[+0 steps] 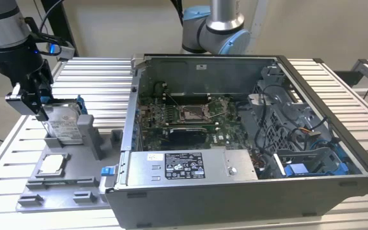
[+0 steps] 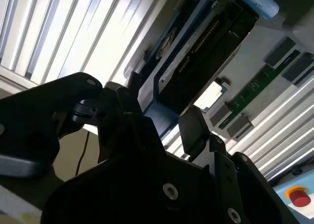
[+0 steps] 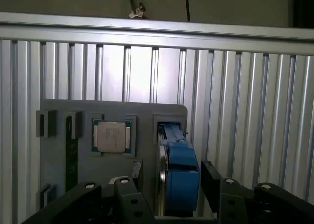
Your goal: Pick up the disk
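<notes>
The disk (image 1: 65,122) stands on edge in a slot of the grey fixture plate (image 1: 59,191), at the exterior view's left. It is silver with a white label and a blue bracket. My gripper (image 1: 43,108) is down over its upper end. In the first wrist view the disk (image 3: 179,170) is edge-on, blue side showing, with a black finger (image 3: 138,172) on one side and another on the other. A small gap shows between that finger and the silver face, so the gripper (image 3: 174,174) stands open around the disk. The second wrist view shows the disk (image 2: 196,62) beyond the fingers (image 2: 194,131).
A small square chip (image 1: 51,164) lies in a tray on the same plate, near the disk's slot. An open computer case (image 1: 235,143) takes up the table's middle and right. A second robot arm (image 1: 216,28) stands behind it. A red button (image 2: 299,197) is nearby.
</notes>
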Robot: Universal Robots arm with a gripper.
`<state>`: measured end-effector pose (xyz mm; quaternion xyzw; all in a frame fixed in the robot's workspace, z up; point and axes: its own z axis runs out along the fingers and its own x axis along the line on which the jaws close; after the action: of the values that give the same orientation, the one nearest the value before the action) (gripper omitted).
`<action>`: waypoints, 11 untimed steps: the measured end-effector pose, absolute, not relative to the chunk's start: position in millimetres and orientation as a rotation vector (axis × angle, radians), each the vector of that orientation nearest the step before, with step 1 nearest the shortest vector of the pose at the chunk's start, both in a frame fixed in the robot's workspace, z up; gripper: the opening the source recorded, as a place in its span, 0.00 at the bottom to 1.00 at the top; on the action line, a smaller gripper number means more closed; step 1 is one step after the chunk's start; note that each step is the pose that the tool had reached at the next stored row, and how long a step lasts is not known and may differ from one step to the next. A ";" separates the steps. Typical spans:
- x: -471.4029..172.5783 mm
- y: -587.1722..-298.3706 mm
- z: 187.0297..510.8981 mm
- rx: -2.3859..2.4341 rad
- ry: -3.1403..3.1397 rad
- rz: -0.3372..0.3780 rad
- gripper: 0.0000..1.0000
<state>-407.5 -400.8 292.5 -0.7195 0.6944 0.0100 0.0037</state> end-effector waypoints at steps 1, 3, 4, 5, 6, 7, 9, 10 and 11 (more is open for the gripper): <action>-407.5 -400.8 291.6 -2.255 2.176 0.032 1.00; -407.5 -400.8 290.1 -2.254 2.176 0.032 1.00; -407.5 -400.8 289.3 -2.254 2.176 0.032 1.00; -407.5 -400.7 288.5 -2.254 2.176 0.032 1.00; -407.4 -400.7 287.8 -2.254 2.176 0.032 1.00; -407.4 -400.7 287.3 -2.254 2.176 0.033 1.00; -407.5 -400.8 287.1 -2.254 2.177 0.032 1.00; -407.4 -400.8 287.0 -2.254 2.177 0.032 1.00; -407.4 -400.8 287.0 -2.254 2.177 0.032 1.00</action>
<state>-407.4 -400.8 287.0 -0.7193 0.6946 0.0101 0.0037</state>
